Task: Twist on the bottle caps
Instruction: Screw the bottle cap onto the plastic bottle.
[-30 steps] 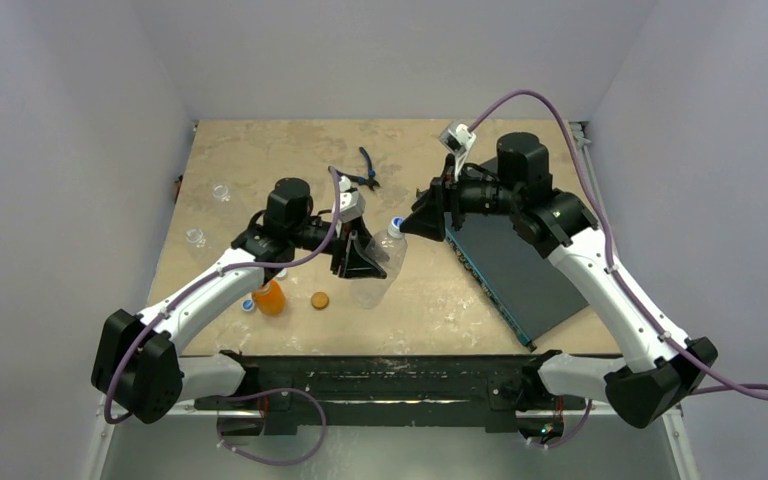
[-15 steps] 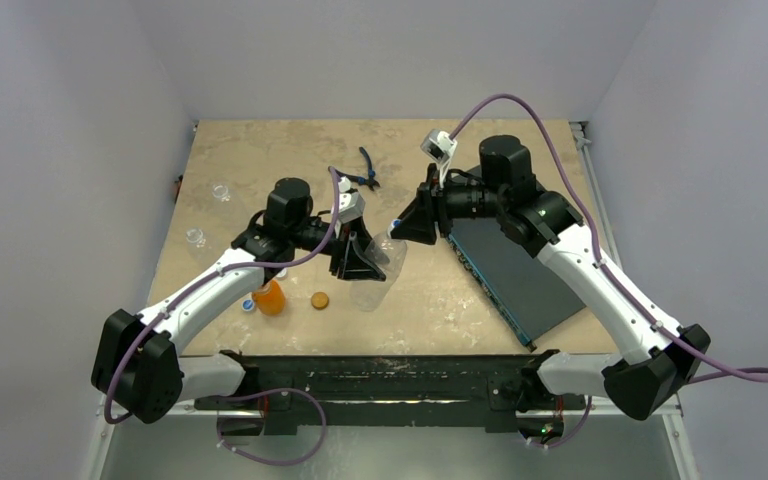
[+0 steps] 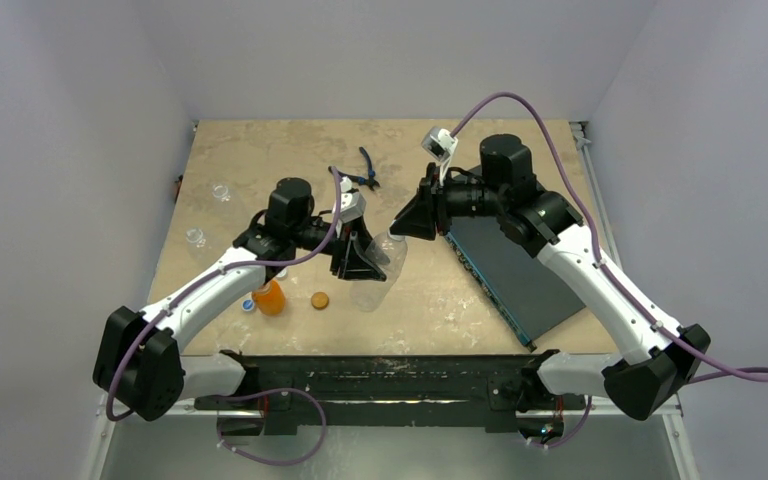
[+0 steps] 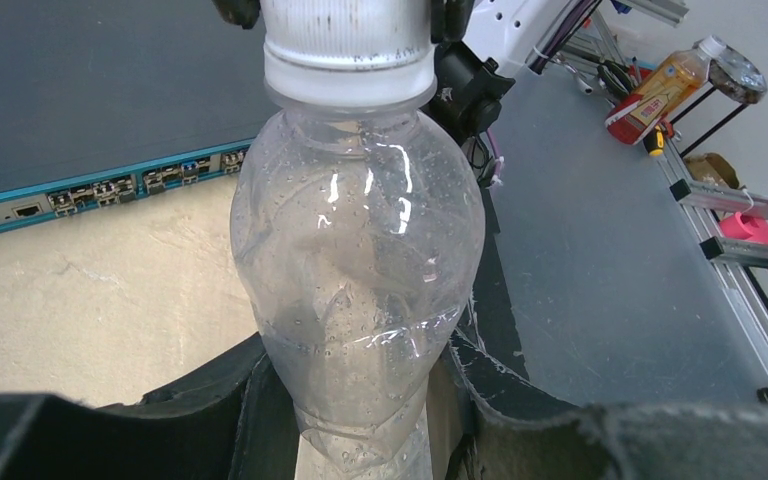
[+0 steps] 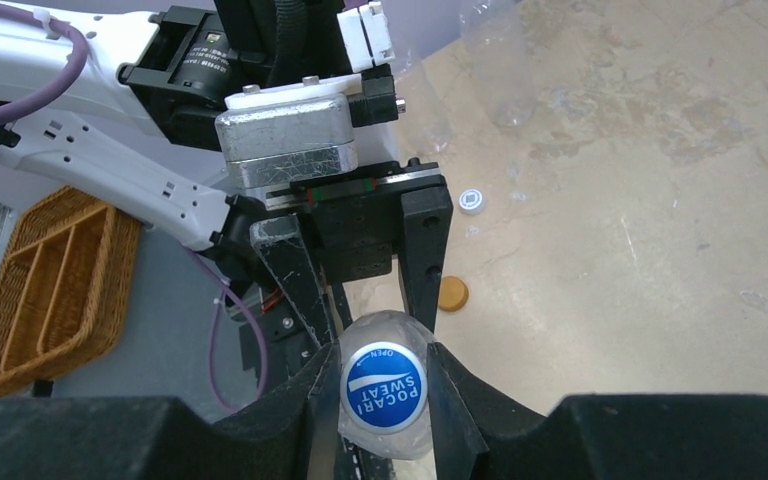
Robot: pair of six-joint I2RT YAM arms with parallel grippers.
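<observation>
Contact at the cap is what has changed. A second ago the right gripper point(image 5: 383, 380) stood to the right of the clear bottle's point(image 4: 355, 250) neck, apart from it. Half a second ago it had slid left onto the neck, and it has barely shifted since. Its two fingers now pinch the blue-topped Pocari Sweat cap point(image 5: 385, 392), one on each side, and the cap sits on the bottle's mouth.

The left gripper point(image 4: 365, 420) has not moved. It is clamped around the bottle's narrow lower body and holds the bottle near the middle of the table, with the neck tilted toward the far right.

The approach seems finished, and the next move is probably a wrist turn while the left arm holds the bottle against it. How far the cap is already threaded cannot be told. It sits nearly level, so cross-threading looks unlikely, though the thin bottle wall may twist in the left grip.

Near the left, the squat orange bottle point(image 3: 270, 296) stands with the orange-brown cap point(image 3: 319, 299) lying just to its right. That pair looks still to do.
</observation>
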